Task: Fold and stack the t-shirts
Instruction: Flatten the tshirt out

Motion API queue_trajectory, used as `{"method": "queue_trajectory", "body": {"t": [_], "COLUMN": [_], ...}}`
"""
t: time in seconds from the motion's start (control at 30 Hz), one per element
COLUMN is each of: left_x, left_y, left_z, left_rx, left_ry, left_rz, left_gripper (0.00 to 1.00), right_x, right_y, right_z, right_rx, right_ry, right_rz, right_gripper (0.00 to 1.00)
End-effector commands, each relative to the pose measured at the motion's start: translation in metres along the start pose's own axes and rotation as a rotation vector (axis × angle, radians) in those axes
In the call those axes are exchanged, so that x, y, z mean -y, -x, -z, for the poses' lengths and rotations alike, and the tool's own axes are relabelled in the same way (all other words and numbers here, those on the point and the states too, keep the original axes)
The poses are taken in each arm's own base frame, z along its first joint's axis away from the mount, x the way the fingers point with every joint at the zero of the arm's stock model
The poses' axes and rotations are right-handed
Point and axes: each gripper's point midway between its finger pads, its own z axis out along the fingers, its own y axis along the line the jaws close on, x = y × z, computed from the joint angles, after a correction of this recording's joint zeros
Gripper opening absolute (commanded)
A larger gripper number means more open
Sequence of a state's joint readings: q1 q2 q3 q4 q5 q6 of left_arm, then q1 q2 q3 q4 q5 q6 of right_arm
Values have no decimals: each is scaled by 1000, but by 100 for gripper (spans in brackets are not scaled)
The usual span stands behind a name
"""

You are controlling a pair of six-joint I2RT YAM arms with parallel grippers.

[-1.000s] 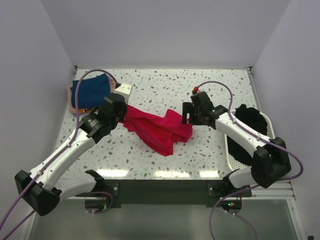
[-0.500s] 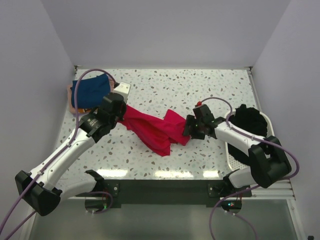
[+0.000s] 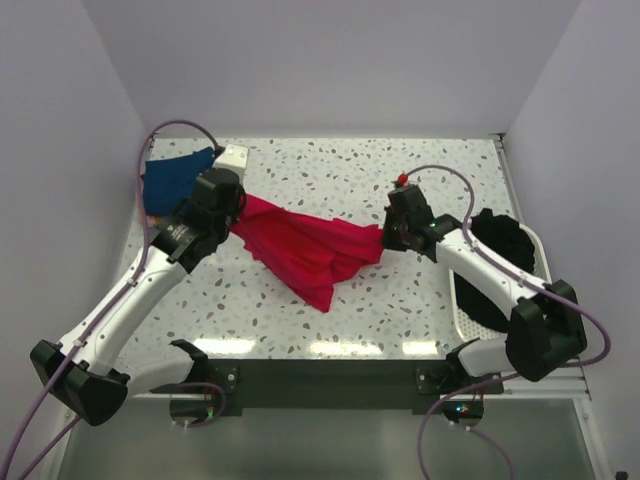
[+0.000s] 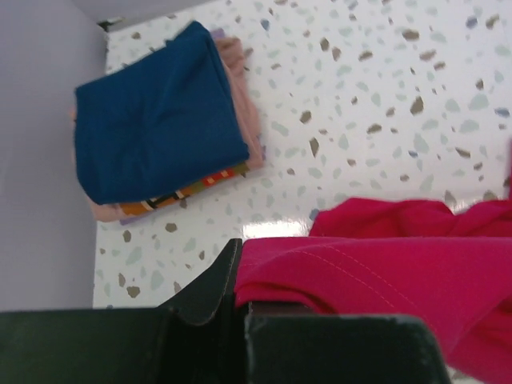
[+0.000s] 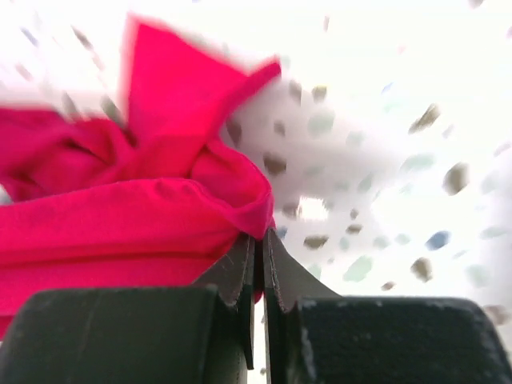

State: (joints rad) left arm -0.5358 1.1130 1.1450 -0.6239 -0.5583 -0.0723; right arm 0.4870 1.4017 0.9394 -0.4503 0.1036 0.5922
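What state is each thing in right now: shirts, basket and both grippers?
crimson-red cloth t-shirt: unfolded, pulled taut between both grippers
navy blue cloth t-shirt: folded, top of the corner stack
pale pink cloth t-shirt: folded, under the navy one
white perforated plastic basket: upright, partly filled
black cloth t-shirts: crumpled inside the basket
left gripper: shut on red cloth
right gripper: shut on red cloth

**Colours, quick pass**

We see one plain crimson red tee [image 3: 305, 250]. A navy tee [image 4: 156, 132] lies over a pale pink tee [image 4: 238, 84], with an orange-black-white striped edge [image 4: 192, 190] showing. The table [image 3: 340, 170] is white with grey-brown specks. Black tees [image 3: 505, 245] sit in a white basket [image 3: 464, 305]. The cables [image 3: 440, 172] are purple.
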Motion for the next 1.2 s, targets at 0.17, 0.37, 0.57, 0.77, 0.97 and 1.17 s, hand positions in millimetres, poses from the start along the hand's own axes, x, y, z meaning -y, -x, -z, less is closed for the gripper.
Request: {"method": "queue_trajectory", "body": {"t": [0.17, 0.37, 0.57, 0.77, 0.97, 1.17], "left_x": [-97, -102, -92, -75, -64, -56], "left_y": [135, 117, 66, 23, 16, 11], "left_z": [43, 35, 16, -3, -16, -25], "left_rx": [288, 260, 148, 56, 56, 57], "left_ry": [329, 373, 382, 342, 308, 284], "left_rz": [128, 125, 86, 35, 25, 22], "left_gripper": [0, 0, 0, 0, 0, 0], "right_x": [13, 7, 22, 53, 36, -5], "right_y": [142, 90, -15, -13, -33, -56], "right_z": [149, 150, 105, 118, 75, 40], "right_rx": [462, 351, 63, 126, 3, -102], "right_ry": [-163, -16, 52, -73, -20, 163], "right_rz": [132, 121, 86, 81, 75, 9], "right_gripper": [0, 0, 25, 63, 52, 38]}}
